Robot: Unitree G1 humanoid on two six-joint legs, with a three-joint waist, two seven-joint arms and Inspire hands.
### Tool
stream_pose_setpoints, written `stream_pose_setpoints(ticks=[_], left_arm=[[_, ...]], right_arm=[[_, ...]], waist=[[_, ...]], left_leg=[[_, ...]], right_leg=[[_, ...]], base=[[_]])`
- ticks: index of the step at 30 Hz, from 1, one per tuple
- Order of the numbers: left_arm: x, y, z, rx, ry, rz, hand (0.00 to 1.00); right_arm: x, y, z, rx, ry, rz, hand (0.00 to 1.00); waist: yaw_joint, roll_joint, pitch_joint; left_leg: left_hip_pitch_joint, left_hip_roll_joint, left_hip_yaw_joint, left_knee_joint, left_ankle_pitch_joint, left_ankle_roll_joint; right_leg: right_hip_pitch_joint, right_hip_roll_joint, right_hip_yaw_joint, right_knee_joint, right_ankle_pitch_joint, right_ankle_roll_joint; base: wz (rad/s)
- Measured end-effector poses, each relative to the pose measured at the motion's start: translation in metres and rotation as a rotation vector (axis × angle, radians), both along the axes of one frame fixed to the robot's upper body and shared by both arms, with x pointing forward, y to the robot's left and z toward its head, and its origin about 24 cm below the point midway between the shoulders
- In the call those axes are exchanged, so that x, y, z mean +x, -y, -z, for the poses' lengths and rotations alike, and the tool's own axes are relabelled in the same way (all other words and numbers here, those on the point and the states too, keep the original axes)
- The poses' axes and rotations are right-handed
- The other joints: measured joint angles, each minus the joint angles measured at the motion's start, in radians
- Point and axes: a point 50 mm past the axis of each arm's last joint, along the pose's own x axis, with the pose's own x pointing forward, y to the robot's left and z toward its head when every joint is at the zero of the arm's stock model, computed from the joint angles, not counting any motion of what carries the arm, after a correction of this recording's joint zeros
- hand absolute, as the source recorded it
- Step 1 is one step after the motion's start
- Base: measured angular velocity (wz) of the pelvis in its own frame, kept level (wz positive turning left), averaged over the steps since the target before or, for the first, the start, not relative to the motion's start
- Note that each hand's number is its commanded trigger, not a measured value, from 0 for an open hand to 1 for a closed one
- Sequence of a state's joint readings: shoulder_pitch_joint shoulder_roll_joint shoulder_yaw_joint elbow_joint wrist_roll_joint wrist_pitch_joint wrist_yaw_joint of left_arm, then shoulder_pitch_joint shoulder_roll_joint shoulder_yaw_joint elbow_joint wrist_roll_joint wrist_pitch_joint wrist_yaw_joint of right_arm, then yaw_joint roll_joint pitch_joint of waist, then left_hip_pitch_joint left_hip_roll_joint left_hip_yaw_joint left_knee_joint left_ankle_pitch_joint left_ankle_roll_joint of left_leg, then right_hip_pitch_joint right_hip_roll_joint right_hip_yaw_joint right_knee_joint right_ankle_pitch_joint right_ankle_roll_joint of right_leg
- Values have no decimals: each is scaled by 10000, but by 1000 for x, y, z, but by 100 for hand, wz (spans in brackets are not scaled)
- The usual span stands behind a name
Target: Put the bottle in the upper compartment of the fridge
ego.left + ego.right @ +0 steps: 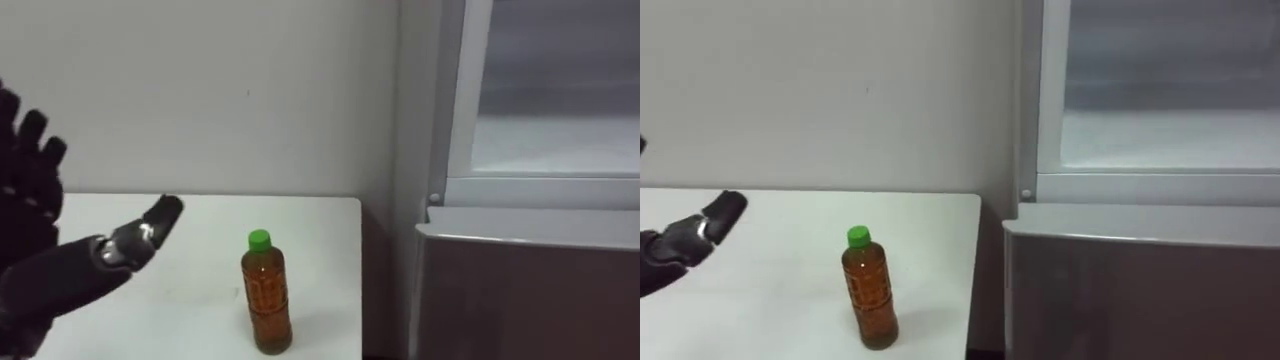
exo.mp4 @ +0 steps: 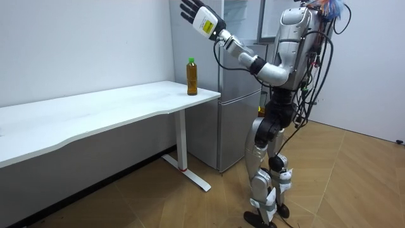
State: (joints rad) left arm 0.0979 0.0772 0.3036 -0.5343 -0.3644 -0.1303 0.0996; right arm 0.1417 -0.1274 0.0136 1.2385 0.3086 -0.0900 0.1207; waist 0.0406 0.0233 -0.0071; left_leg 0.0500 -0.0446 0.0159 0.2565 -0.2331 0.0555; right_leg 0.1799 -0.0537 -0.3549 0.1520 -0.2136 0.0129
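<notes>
A clear bottle [image 1: 266, 300] of brown tea with a green cap stands upright near the right end of the white table [image 1: 300, 215]; the room view shows the bottle [image 2: 192, 77] at that same table end. My left hand [image 1: 28, 195] is raised at the left, open, fingers spread and thumb pointing toward the bottle, a good hand's width away from it. In the room view the left hand [image 2: 199, 19] is held high above and just beside the bottle. The upper fridge compartment [image 1: 560, 140] stands open at the upper right, its white inside showing.
The grey lower fridge door [image 1: 530, 290] is shut, directly right of the table's end. A white wall runs behind the table. In the room view I stand on wooden floor in front of the fridge [image 2: 240, 101], beside the table's end.
</notes>
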Motion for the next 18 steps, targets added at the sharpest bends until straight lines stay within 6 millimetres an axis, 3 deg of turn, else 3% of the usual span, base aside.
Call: stream_pose_setpoints(ticks=[6,10,14,18], left_arm=[[-22,-36,10,-1087,-163,-2071,0],[-29,-59,37,-2900,-859,-3113,0],[-40,-69,62,-3935,-1792,-3870,0],[-45,-77,107,-5074,-3552,-4608,0]], right_arm=[[-8,3,-1,-264,101,263,0],[-16,7,-2,-324,-83,618,0],[-19,11,-3,-386,-17,902,0],[-19,10,-4,-490,2,998,0]], waist=[[259,102,74],[451,144,87],[452,116,85],[468,80,71]], left_leg=[[151,-38,-133,-186,2,29],[163,-42,-152,-176,9,39],[221,-61,-158,-191,10,40],[280,-55,-138,-199,10,41]], right_leg=[[110,21,-34,22,-9,16],[95,17,-30,35,-16,13],[119,-38,20,9,-37,18],[147,-12,81,31,-50,14]], base=[[2],[2],[0],[-3]])
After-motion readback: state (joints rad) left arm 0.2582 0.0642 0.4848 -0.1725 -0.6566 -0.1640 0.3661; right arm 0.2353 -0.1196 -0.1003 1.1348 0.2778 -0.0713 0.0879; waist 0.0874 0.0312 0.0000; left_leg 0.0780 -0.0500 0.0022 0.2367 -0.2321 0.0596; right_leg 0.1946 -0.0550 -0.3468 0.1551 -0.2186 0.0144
